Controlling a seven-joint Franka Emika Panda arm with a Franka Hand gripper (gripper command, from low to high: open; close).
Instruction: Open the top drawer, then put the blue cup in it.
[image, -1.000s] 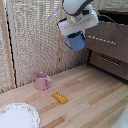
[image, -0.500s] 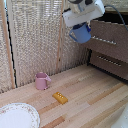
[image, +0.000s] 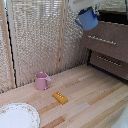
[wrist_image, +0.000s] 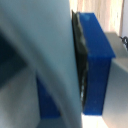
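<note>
The blue cup hangs tilted in the air, high at the exterior view's right, with my gripper shut on its rim. It sits just off the upper corner of the dark brown dresser, beside the top drawer, whose front with its silver bar handle looks pulled out. In the wrist view the blue cup shows only in part, and a dark finger pad presses on its wall. The drawer's inside is not visible.
A lower drawer with the same handle is under the top one. On the wooden table stand a pink mug, a small yellow block and a white plate. A slatted blind covers the back.
My gripper has carried the blue cup upward and toward the exterior view's right, closer to the dresser. The things on the table have not moved.
</note>
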